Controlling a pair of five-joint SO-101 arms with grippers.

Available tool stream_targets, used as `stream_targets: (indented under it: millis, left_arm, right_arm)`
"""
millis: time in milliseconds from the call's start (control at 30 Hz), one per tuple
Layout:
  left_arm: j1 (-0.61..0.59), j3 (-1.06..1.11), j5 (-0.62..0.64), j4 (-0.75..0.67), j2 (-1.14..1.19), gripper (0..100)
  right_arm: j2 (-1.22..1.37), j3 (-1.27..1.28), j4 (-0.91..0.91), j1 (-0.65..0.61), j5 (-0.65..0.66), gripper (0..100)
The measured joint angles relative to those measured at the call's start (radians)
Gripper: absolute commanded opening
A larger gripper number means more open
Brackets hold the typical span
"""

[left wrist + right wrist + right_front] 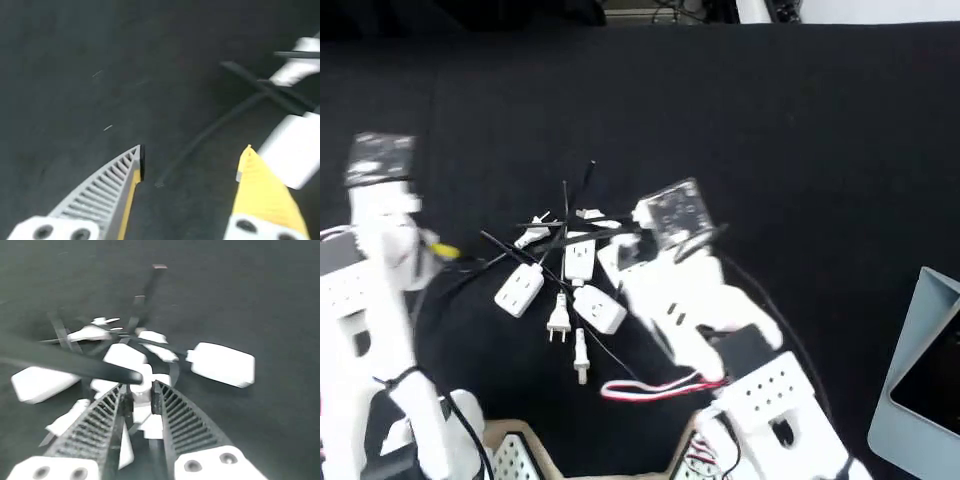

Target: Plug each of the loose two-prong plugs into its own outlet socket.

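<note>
counted in the pile mid-table on the black cloth (800, 150): four white sockets and four loose white plugs, plus one more plug in a gripper. first socket (519, 289), second socket, third socket and fourth socket are laid flat, near one another but apart. first plug (558, 320) is lying between the first and third sockets, second plug (582, 355) just beyond it toward the arm bases, and third and fourth plugs on the far side of the pile. none of the four is seated in a socket. short black cords (565, 205) are crossed over the pile and overlap the second socket. a grey tray (920, 330) is parked at the table edge, well apart from the pile. the right arm (720, 320) is stretched on a diagonal from the near edge into the pile, with a red-and-white wire (650, 388) looped beside it. the right gripper (141, 386) is pinched onto a narrow white piece, taken to be the held plug (145, 374), and a thick black cord (75, 365) is seen running off it. the left arm (380, 260) is standing at the table's side, clear of the pile. the left gripper (194, 150) is spread wide with nothing between the fingers, low over bare cloth. one black cord (210, 131) is lying ahead of it and a socket (295, 150) just past the yellow finger (260, 185).
</note>
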Motion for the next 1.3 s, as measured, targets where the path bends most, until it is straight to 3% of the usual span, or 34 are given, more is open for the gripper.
stream_targets:
  millis: [233, 467, 800, 1300]
  left_arm:
    - [-0.276, 0.092, 0.000, -0.103, 0.000, 30]
    - [-0.404, 0.173, 0.000, -0.198, -0.003, 30]
    - [-0.434, 0.224, 0.000, -0.262, -0.003, 30]
    - [-0.434, 0.224, 0.000, -0.262, -0.003, 30]
  right_arm:
    - [0.325, -0.198, -0.023, -0.175, -0.112, 1.2]
    - [0.677, -0.307, -0.203, -0.310, -0.098, 1.2]
    - [0.990, -0.471, -0.236, -0.371, -0.054, 1.2]
    - [1.010, -0.474, -0.269, -0.399, 0.000, 1.1]
